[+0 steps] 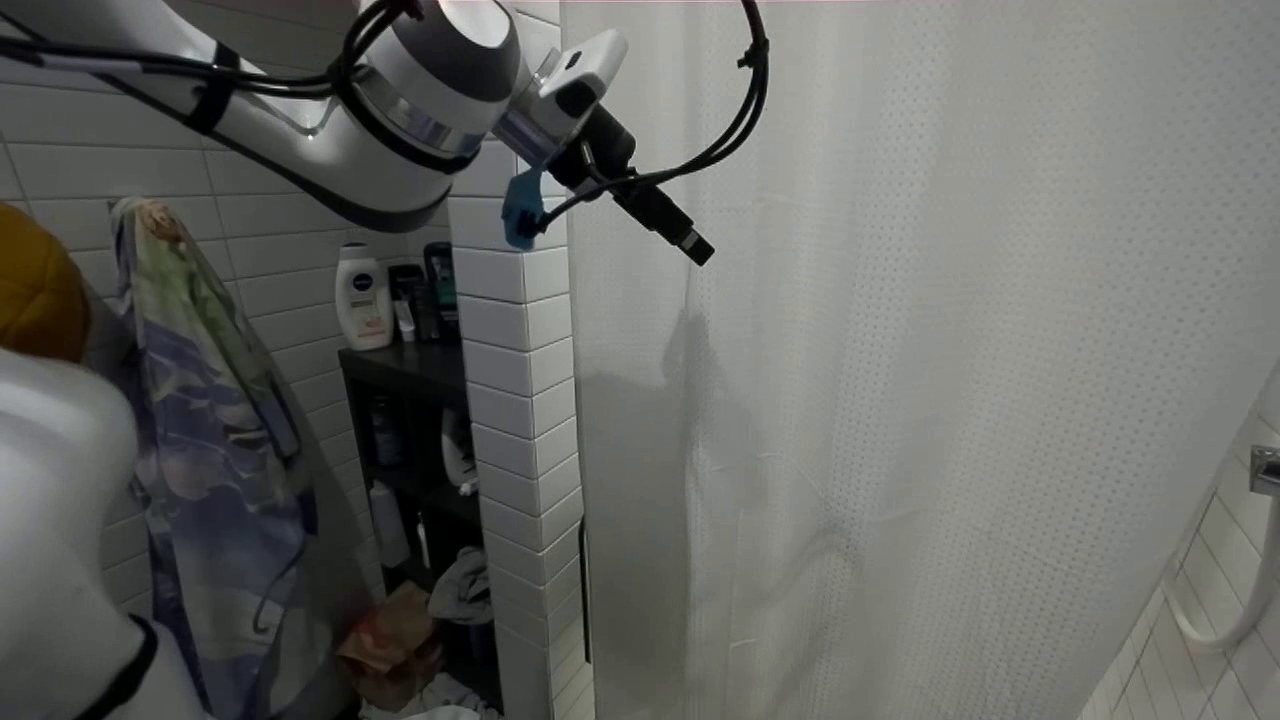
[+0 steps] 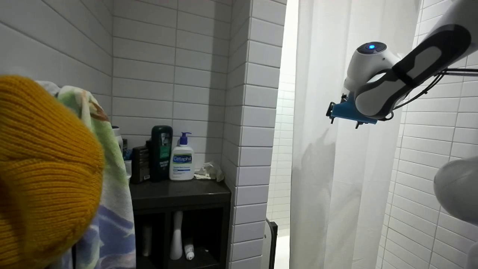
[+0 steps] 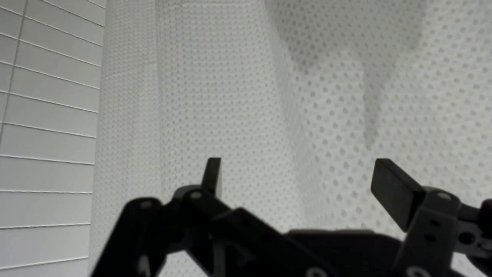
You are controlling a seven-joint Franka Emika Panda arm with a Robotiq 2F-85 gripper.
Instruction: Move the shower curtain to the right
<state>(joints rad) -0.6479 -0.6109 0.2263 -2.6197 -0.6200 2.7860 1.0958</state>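
The bathroom is lined with white wall tiles (image 2: 145, 82), and in both exterior views a tiled pillar (image 1: 495, 400) is seen. Beside this pillar a dark shelf (image 2: 179, 192) is placed; on its top a white pump bottle (image 2: 182, 162) and a dark green bottle (image 2: 157, 164) are seen in an exterior view. At the left side a patterned towel (image 1: 215, 450) is hung, and near it a mustard-yellow knitted item (image 2: 52, 168) is partly cut by the edge of the view.

The shower curtain (image 1: 950, 350), which is tall, white and softly folded, is hung to the right of the pillar in both exterior views. In an exterior view a strip of brighter tiles (image 2: 282, 168) is seen in the narrow gap between the pillar and the curtain. Past the other edge of the curtain a shower hose (image 1: 1260, 580) is seen against the wall.

By the robot arm (image 2: 418, 67) the gripper (image 3: 298, 169) is held in front of the curtain, pointed obliquely downward. In the wrist view its two fingers (image 3: 396, 192) are spread wide apart, and the dotted cloth of the curtain is seen between and behind them. On the cloth a shadow (image 1: 695, 360) is cast, just below the gripper in an exterior view. Whether the curtain is touched by the fingertips cannot be told.
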